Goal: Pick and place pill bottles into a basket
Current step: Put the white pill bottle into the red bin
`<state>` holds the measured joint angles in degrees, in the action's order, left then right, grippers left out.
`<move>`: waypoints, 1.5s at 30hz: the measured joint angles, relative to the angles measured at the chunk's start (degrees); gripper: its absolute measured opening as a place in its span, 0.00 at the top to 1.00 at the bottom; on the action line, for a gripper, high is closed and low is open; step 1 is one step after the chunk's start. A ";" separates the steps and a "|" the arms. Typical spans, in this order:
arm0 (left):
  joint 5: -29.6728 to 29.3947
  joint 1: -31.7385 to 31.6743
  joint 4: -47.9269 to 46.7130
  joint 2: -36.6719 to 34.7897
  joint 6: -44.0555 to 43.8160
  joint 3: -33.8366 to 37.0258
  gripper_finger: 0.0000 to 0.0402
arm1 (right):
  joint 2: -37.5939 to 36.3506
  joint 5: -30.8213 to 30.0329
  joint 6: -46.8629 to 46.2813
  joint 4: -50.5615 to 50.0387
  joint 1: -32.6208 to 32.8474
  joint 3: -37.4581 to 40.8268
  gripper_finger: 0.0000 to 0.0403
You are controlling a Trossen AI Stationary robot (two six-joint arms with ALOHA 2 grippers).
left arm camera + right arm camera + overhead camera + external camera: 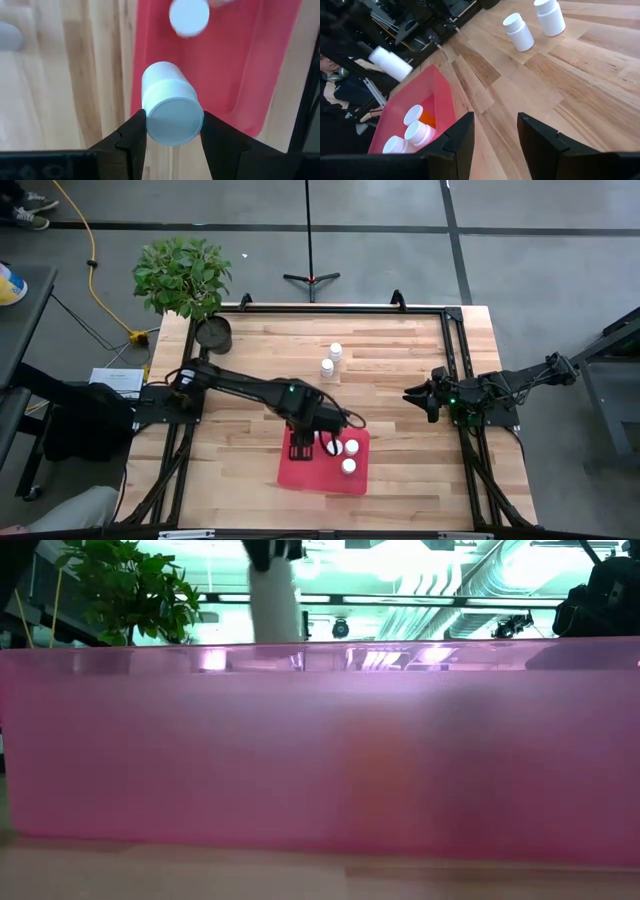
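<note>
1. High view: left gripper (303,442) over the left part of the red basket (360,483), near the front middle of the wooden surface (400,370).
2. Left wrist view: fingers (132,137) closed part-way on a white pill bottle (170,107), gripped by its sides, cap end toward the camera, above the basket's edge and clear of its floor.
3. Right wrist view: same held bottle (390,62) lying tilted in the air above the basket's far end.
4. Three more capped bottles (412,131) standing together inside the basket, one with an orange body; seen from above as white caps (347,455) in the right half.
5. Two white bottles (330,358) standing upright just beside each other on the bare surface toward the back, well apart from the basket.
6. Right gripper (418,396) parked at the right edge of the surface, fingers (460,137) drawn only part-way together, holding nothing.
7. Low view: filled almost wholly by the basket's translucent pink wall (320,750); held bottle (274,600) visible above the rim.
8. Potted plant (182,275) and dark round pot (213,332) at the back-left corner.
</note>
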<state>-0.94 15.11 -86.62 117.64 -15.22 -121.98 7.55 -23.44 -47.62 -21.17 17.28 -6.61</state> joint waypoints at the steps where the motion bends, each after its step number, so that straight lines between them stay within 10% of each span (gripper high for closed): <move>1: 0.18 0.35 -0.13 0.00 -0.09 0.95 0.52 | 0.00 0.02 0.00 0.00 -0.02 0.00 0.65; 20: 9.41 2.54 19.94 -0.13 -0.09 12.93 0.53 | 0.00 -0.09 -0.40 0.02 0.00 0.00 0.65; 45: 4.90 5.40 24.15 2.27 -11.26 12.97 0.53 | -0.09 0.34 -6.09 0.91 -0.01 0.07 0.65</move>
<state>3.96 20.51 -62.47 119.91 -26.48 -109.01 7.46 -23.10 -53.70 -20.26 17.27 -6.55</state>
